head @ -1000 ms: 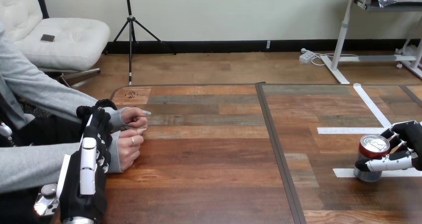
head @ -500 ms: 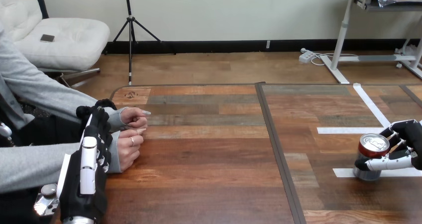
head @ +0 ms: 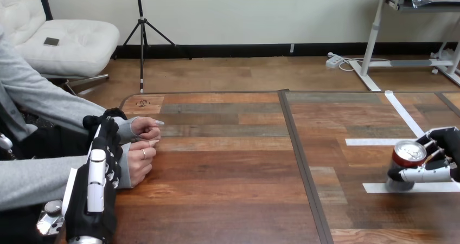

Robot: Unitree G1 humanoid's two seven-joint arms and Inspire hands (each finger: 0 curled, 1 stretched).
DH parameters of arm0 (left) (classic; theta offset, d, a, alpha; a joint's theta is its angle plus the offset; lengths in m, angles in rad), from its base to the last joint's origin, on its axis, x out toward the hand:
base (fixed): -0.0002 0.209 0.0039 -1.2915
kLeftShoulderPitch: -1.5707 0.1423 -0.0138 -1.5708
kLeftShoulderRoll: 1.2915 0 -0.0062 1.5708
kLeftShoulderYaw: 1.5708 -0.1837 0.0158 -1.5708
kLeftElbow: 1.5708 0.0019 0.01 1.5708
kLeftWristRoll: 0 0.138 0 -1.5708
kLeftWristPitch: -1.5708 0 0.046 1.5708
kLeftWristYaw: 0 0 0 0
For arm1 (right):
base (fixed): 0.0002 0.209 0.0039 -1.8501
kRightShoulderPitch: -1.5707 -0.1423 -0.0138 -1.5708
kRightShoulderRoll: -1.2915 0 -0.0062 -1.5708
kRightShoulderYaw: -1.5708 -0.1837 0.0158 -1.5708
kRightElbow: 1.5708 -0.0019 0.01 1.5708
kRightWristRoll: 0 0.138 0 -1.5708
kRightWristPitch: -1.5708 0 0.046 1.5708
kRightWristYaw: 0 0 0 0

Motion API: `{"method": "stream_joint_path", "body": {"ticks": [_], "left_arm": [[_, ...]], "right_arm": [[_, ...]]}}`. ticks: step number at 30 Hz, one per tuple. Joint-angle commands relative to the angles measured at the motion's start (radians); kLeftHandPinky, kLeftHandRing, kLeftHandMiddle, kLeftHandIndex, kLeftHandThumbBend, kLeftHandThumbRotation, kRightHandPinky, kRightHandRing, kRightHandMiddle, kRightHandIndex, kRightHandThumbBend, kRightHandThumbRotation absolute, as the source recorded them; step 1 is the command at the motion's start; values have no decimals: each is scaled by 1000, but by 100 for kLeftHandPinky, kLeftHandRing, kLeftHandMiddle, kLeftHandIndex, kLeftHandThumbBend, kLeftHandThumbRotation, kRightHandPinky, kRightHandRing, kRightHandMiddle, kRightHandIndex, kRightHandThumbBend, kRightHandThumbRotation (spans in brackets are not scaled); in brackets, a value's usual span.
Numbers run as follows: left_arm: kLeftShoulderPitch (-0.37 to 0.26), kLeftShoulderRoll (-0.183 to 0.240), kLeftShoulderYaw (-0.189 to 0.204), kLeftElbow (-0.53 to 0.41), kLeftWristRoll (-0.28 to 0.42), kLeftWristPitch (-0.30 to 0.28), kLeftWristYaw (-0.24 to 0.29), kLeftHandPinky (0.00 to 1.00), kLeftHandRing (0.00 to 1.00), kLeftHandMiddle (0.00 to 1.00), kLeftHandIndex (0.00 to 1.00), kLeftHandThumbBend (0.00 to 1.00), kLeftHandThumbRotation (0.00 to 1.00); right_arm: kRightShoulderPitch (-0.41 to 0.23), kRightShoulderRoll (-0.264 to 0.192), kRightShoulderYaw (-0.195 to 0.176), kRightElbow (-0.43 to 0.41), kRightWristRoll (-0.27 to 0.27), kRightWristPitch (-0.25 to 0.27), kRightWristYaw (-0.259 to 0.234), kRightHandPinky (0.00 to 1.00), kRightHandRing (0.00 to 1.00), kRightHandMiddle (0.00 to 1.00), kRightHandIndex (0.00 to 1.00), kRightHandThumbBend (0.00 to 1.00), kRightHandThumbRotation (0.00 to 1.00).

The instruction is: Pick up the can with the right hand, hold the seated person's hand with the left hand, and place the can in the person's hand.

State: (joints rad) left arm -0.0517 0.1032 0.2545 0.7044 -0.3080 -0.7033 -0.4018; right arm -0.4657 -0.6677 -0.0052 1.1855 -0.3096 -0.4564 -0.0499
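The red can (head: 406,162) with a silver top is at the table's right edge, tilted, its base on or just above a white tape strip (head: 379,188). My right hand (head: 440,158) is shut on it, thumb across its lower front and fingers behind. At the table's left edge rest the person's two loosely closed hands, the far one (head: 145,127) and the near one (head: 140,161). My left hand (head: 97,173) is on edge, thumb up, beside their wrists. Its fingers (head: 108,138) stretch forward and touch the grey cuffs, curled round nothing that I can see.
A dark seam (head: 304,168) runs down the wooden table between its left and right halves. White tape lines (head: 404,114) mark the right half. Bare wood (head: 228,162) lies between the person's hands and the can.
My right hand has stayed shut and the can has tipped and risen slightly. The left hand and the person's hands have not moved.
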Motion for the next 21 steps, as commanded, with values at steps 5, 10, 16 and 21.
{"method": "stream_joint_path", "body": {"ticks": [5, 10, 16, 21], "left_arm": [[-21, 34, -9, -44, 90, -59, 53, 100, 98, 96, 95, 51, 98], [-19, 65, -15, -32, 219, -123, 140, 94, 92, 91, 91, 53, 93], [-25, 102, -19, -32, 327, -206, 201, 76, 83, 84, 83, 47, 77], [-24, 138, -21, -71, 402, -230, 246, 63, 75, 78, 76, 43, 60]], "right_arm": [[-81, 0, -42, -65, 87, -56, 57, 33, 37, 42, 43, 84, 0], [-80, -3, -45, -77, 118, -64, 101, 32, 36, 41, 43, 82, 0], [-80, 1, -61, -93, 162, -62, 154, 29, 34, 40, 42, 83, 0], [-75, 4, -70, -111, 181, -79, 179, 28, 33, 39, 42, 83, 0]]}}
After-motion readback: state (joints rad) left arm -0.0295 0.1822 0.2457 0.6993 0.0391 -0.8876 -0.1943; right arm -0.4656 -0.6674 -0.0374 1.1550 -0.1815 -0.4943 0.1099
